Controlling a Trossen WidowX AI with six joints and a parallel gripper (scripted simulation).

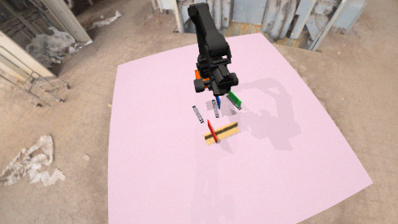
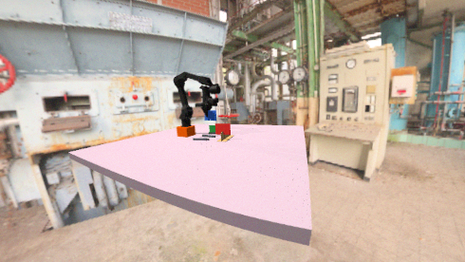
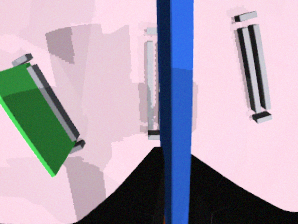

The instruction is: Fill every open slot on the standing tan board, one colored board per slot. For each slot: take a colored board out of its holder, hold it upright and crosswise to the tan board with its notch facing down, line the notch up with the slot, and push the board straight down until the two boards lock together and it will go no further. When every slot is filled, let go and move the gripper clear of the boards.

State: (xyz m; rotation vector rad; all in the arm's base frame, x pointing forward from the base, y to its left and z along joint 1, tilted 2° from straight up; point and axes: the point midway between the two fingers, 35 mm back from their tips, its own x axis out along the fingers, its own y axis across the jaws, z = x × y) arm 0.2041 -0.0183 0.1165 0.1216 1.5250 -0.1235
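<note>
no brand or label is legible. the gripper [image 1: 219, 95] [image 2: 207, 111] [image 3: 166, 155] clasps a blue board [image 1: 218, 101] [image 2: 211, 115] [image 3: 180, 100] between its jaws, raised above the pink tabletop [image 1: 162, 170] [image 2: 213, 166] [image 3: 215, 125]; a red board [image 1: 212, 131] [image 2: 223, 128] stands crosswise on the tan board [image 1: 231, 129] [image 2: 229, 139].

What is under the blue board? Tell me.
Pink tabletop and part of a gray holder show below the blue board. The board hides the rest of that holder in the wrist view.
</note>
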